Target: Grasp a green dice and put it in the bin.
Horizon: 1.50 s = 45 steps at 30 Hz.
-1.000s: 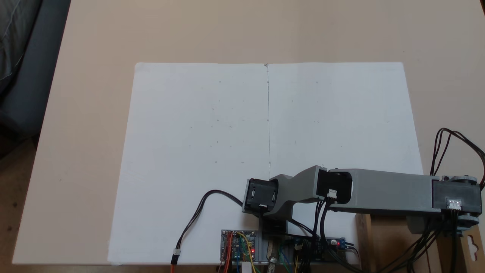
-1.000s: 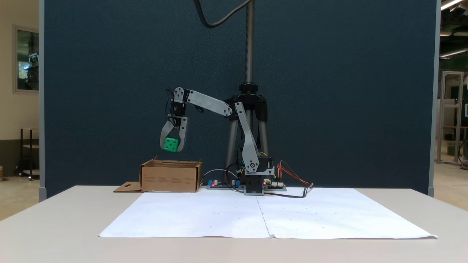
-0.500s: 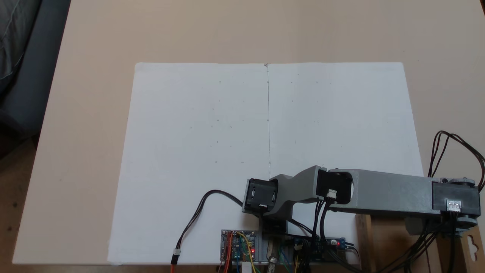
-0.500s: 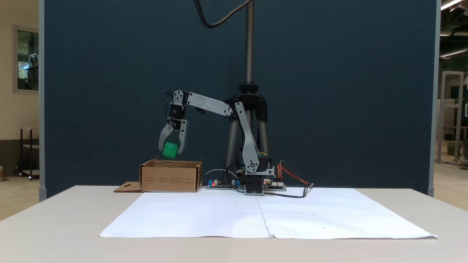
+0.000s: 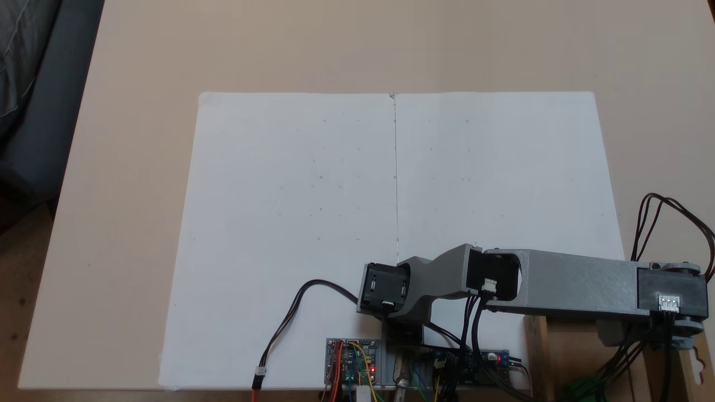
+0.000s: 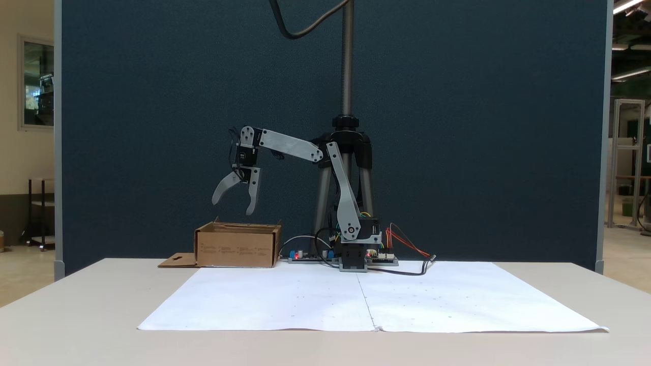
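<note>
In a fixed view from the front, my gripper (image 6: 233,207) hangs open a short way above the bin (image 6: 236,247), a shallow brown cardboard box, with nothing between its fingers. From above, the green dice (image 5: 582,388) shows as a blurred green patch inside the bin (image 5: 537,357) at the bottom right, partly behind black cables. The box walls hide the dice in the front view. My grey forearm (image 5: 575,283) reaches out over the bin.
A white paper sheet (image 5: 346,184) covers the middle of the beige table. Circuit boards (image 5: 352,362) and loose wires lie by the arm's base. The bin's flap (image 6: 175,262) lies flat on the table. A tripod (image 6: 347,152) stands behind the arm.
The gripper opened over the bin and let go of the green dice, which dropped into the box. The arm has barely moved.
</note>
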Available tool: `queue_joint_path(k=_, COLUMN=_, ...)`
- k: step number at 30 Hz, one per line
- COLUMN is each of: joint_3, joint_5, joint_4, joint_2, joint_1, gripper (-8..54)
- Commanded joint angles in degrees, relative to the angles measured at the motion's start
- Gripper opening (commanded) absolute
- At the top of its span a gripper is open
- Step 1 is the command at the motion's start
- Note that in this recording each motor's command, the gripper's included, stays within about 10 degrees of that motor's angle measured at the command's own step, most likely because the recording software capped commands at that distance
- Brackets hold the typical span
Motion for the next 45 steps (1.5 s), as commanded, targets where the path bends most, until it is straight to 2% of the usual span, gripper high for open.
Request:
queue_joint_path(k=1, joint_3=-0.44, joint_5=-4.57, joint_4=-1.76, joint_2=1.76, joint_1=0.70, gripper=44.7)
queue_joint_path(k=6, joint_3=-1.49, joint_5=-2.64, joint_4=-3.69, joint_2=3.08, joint_1=-8.17, gripper=44.4)
queue_joint_path(k=15, joint_3=-6.15, joint_5=12.30, joint_4=-8.70, joint_2=5.36, joint_1=-31.29, gripper=44.4)
queue_joint_path(k=20, joint_3=-6.15, joint_5=14.41, joint_4=-15.12, joint_2=7.21, joint_1=-43.59, gripper=42.9)
queue_joint_path(k=34, joint_3=-5.27, joint_5=17.67, joint_4=-25.66, joint_2=13.01, joint_1=-74.53, gripper=43.6)
queue_joint_path(k=40, joint_3=5.36, joint_5=17.49, joint_4=-37.95, joint_2=18.11, joint_1=-85.87, gripper=43.3)
queue_joint_path(k=45, joint_3=23.64, joint_5=17.40, joint_4=-49.02, joint_2=26.10, joint_1=-92.55, gripper=43.3)
